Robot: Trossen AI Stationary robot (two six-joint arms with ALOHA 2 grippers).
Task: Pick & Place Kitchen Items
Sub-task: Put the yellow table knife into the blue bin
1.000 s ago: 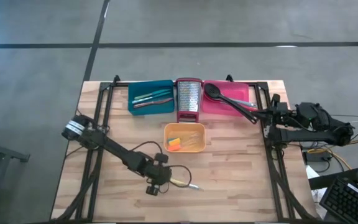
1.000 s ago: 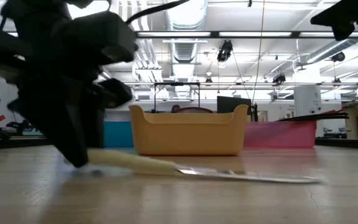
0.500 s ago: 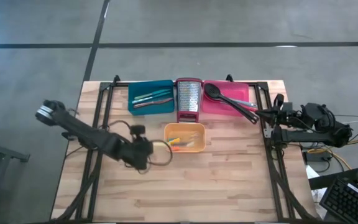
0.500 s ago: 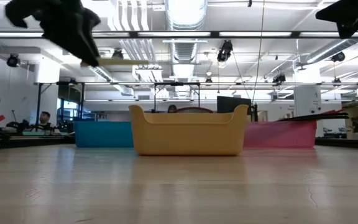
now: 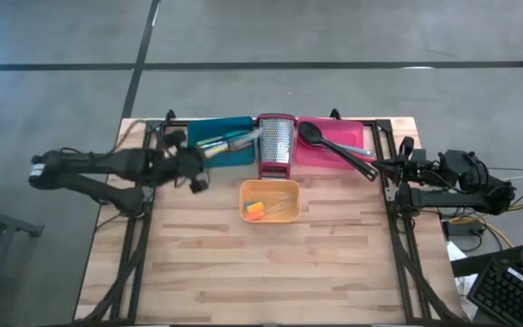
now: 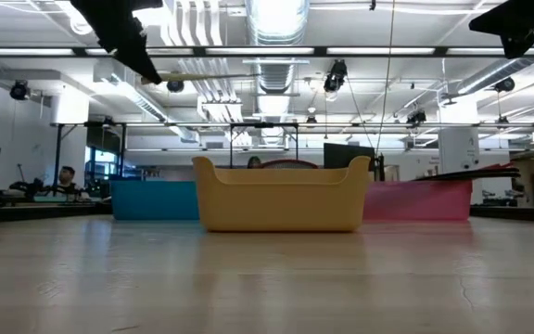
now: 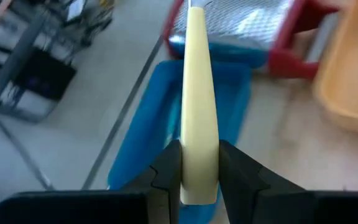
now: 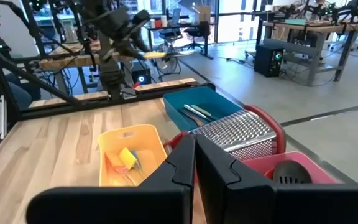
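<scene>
task looks nearly done. table (image 5: 271,272) has no loose items showing on its bare wood in the high view. teal tray (image 5: 202,156) already holds a few thin coloured-handle tools (image 8: 197,112). pink tray (image 5: 357,136) holds the long black utensils (image 5: 334,145), one of them a round-bowled spoon or ladle. orange tray (image 5: 282,189) has small yellow and orange pieces (image 5: 256,210) inside. what's left, by my read: drop the one item in hand.

left gripper (image 7: 194,168) is clamped on the cream handle of a knife (image 7: 196,99), fingers narrow and pinching its butt end. it is held up in the air, level, over the teal tray and pointing toward the grater (image 5: 276,145). in the high view the tip sits near the grater's edge; can't tell if it touches. likely going into the teal tray.

right gripper (image 8: 194,163) is fully closed on nothing, parked in the air just inside the table's right edge, waiting.

materials: knife handle is smooth, cream, plastic-looking, tapering toward the tip; blade is thin bright metal, barely visible. trays are smooth plastic, rectangular with rounded corners; orange one has a curved scooped rim in the low view. grater is perforated steel, lying face up, with a red base. tabletop is pale wood strips, matte.
</scene>
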